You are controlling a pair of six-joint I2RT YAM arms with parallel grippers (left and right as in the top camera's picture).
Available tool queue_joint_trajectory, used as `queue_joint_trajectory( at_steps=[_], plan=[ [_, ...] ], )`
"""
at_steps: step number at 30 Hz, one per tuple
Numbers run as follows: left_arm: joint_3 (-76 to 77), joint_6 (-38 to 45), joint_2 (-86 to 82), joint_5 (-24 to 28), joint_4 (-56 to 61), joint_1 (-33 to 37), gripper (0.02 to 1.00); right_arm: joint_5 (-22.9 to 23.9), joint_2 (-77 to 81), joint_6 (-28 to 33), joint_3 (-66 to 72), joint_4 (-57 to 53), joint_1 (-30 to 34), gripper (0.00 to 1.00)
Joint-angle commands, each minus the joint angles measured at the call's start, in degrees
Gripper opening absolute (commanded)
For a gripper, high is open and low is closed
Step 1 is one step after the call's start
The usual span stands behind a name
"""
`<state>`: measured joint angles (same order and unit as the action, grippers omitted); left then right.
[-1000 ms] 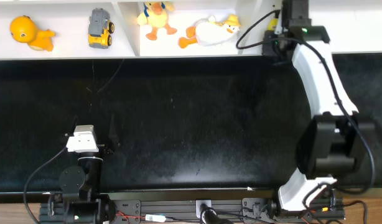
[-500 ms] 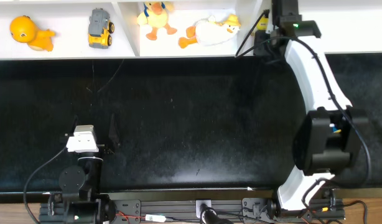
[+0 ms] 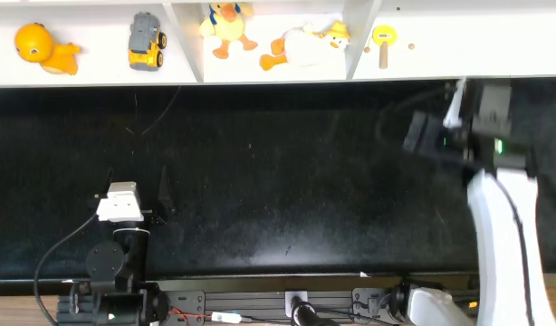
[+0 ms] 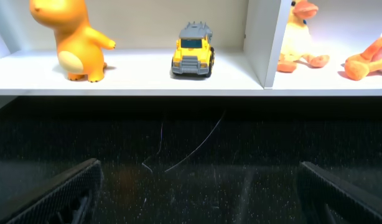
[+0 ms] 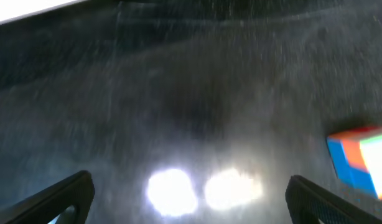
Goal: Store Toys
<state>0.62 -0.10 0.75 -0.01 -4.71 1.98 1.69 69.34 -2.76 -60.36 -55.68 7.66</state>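
Toys: five are in the white shelf [image 3: 97, 72] along the far edge of the table.
- Left compartment: orange toy figure [image 3: 44, 47] upright, yellow truck [image 3: 147, 41] beside it, apart, not touching.
- Middle compartment: plush duck [image 3: 227, 27] sitting, white plush duck [image 3: 305, 45] lying on its side just beside it.
- Right compartment: small yellow peg toy [image 3: 382, 41], alone.

Sixth toy: multicoloured cube [image 5: 362, 160], with blue, orange and pale faces. It sits on the black mat [image 3: 278, 181] near one finger of the right gripper [image 5: 191, 193], outside the gap between the two fingers. It is blurred, so no finer detail can be made out.

Right gripper: fingers spread wide, nothing between them, pointing down at bare mat with light glare on it. The right arm [image 3: 504, 226] reaches up the right side of the table, wrist short of the shelf front.

Left gripper [image 4: 197, 193]: also spread wide, holding nothing, well above the mat and facing the shelf. From its wrist camera the orange toy figure [image 4: 76, 37] and yellow truck [image 4: 192, 53] stand on the shelf floor, with the plush duck [image 4: 300, 34] past the divider. The left arm [image 3: 115, 258] is folded near its base at the table's near left, well apart from the shelf.
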Motion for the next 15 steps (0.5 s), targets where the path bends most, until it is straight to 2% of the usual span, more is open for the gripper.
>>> queue_joint_trajectory(
  at_steps=[1, 10, 15],
  plan=[
    [-0.17, -0.85, -0.59, 0.46, -0.09, 0.31, 0.998, -0.20, -8.98, 0.02, 5.62, 0.13, -0.37, 0.996],
    [-0.17, -0.85, -0.59, 0.46, -0.09, 0.31, 0.998, -0.15, -12.33, 0.04, 8.48, 0.52, -0.22, 0.996],
    [-0.17, -0.85, -0.59, 0.46, -0.09, 0.31, 0.998, -3.61, -11.06, 1.22, 8.63, 5.57, 2.36, 0.993]
  ],
)
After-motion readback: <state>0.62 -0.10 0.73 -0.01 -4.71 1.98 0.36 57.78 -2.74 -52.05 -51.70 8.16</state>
